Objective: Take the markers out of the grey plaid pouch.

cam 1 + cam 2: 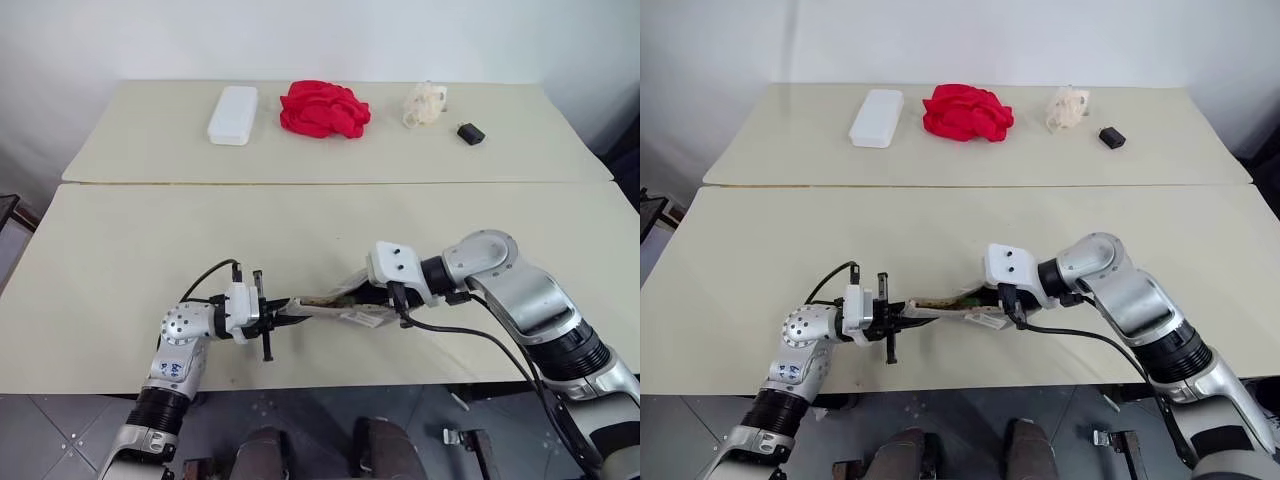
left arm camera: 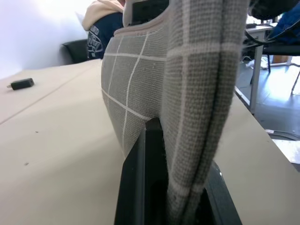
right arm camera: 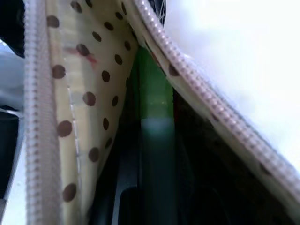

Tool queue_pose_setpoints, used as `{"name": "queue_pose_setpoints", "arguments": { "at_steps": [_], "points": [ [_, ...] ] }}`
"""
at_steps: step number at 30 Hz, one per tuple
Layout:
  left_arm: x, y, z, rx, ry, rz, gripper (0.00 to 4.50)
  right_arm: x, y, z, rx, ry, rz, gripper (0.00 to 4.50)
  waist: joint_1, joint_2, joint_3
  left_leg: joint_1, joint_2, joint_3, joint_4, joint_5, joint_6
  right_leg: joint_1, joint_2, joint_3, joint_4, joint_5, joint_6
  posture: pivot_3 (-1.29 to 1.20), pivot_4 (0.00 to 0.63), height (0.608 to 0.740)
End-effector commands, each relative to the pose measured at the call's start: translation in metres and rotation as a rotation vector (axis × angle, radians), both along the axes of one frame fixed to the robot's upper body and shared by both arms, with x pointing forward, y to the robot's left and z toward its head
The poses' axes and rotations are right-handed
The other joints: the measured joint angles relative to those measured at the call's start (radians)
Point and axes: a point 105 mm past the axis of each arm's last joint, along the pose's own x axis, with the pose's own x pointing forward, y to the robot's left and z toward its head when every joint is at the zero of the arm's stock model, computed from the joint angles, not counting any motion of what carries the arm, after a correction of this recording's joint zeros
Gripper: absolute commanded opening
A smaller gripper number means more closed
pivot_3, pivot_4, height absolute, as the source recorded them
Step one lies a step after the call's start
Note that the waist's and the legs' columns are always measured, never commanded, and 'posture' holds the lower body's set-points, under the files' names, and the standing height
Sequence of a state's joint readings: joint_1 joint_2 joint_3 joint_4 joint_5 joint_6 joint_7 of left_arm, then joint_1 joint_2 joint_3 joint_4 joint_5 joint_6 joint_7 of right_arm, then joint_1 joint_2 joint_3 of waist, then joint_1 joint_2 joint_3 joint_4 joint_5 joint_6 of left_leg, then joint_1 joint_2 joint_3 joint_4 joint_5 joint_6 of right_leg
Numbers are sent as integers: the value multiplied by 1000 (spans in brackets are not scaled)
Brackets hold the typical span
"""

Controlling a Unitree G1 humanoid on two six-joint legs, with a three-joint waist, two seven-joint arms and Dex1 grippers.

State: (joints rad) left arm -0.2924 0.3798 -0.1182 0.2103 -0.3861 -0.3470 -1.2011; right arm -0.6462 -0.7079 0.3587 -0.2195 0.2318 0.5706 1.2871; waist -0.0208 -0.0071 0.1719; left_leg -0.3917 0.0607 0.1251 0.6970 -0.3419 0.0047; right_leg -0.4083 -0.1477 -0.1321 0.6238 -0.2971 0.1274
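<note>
The grey plaid pouch [image 1: 330, 306] hangs just above the near table, stretched between both grippers. My left gripper [image 1: 283, 318] is shut on the pouch's left end; in the left wrist view the plaid fabric [image 2: 140, 84] is pinched between the black fingers [image 2: 140, 183]. My right gripper [image 1: 357, 292] reaches into the pouch's open mouth from the right. The right wrist view looks past the zip edge and the cream lining with brown dots [image 3: 89, 98]. There a green marker [image 3: 154, 103] lies between the dark fingers, gripped. Other markers are hidden inside.
On the far table stand a plain white case [image 1: 233, 114], a crumpled red cloth [image 1: 323, 108], a cream object [image 1: 425, 103] and a small black object [image 1: 471, 133]. A seam [image 1: 330, 183] divides the two tables. A person in a dark top [image 2: 101, 28] sits beyond.
</note>
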Motion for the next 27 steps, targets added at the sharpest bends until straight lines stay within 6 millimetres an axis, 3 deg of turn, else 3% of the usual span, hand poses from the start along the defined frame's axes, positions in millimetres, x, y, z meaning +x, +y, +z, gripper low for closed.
{"name": "queue_pose_setpoints", "arguments": {
  "at_steps": [1, 6, 10, 14, 18, 21, 27],
  "points": [
    [-1, 7, -20, 62, 75, 19, 0, -6, -7, 35, 146, 13, 17, 518, 1, 0, 0, 0, 0, 0, 0, 0, 0, 0, 0, 0, 0, 0, 0, 0, 150, 740],
    [0, 8, -19, 65, 74, 22, 0, -1, -12, 43, 216, 21, -14, 515, -2, 0, 0, 0, 0, 0, 0, 0, 0, 0, 0, 0, 0, 0, 0, 0, 150, 740],
    [1, 13, -18, 64, 71, 41, 0, -3, -22, 35, 78, -207, 86, 511, -1, 1, 0, 0, 0, 0, 0, 0, 0, 0, 0, 0, 0, 0, 0, 0, 150, 740],
    [1, 15, -18, 63, 76, 54, 0, -17, -10, 53, 216, -304, 179, 505, 0, 0, 0, 0, 0, 2, 0, 0, 0, 0, 0, 0, -1, 0, 1, 0, 150, 740],
    [-1, 17, -18, 63, 82, 59, 0, -17, -6, 67, 363, -392, 207, 505, -2, 0, 0, 0, 0, 4, 0, 0, 0, 0, 0, 0, -1, 0, 1, 0, 150, 740],
    [0, 17, -18, 60, 86, 63, 0, -18, -8, 76, 508, -193, 147, 502, -2, 1, 1, 0, 0, 6, 0, 0, 0, 0, 0, 0, 0, 0, 1, 0, 150, 740],
    [1, 15, -17, 62, 84, 58, 0, -37, -16, 57, 450, 233, 166, 501, 18, 1, 1, 0, 0, 3, 0, 0, 1, 0, 0, 1, -1, 0, 1, 0, 150, 740]
  ]
}}
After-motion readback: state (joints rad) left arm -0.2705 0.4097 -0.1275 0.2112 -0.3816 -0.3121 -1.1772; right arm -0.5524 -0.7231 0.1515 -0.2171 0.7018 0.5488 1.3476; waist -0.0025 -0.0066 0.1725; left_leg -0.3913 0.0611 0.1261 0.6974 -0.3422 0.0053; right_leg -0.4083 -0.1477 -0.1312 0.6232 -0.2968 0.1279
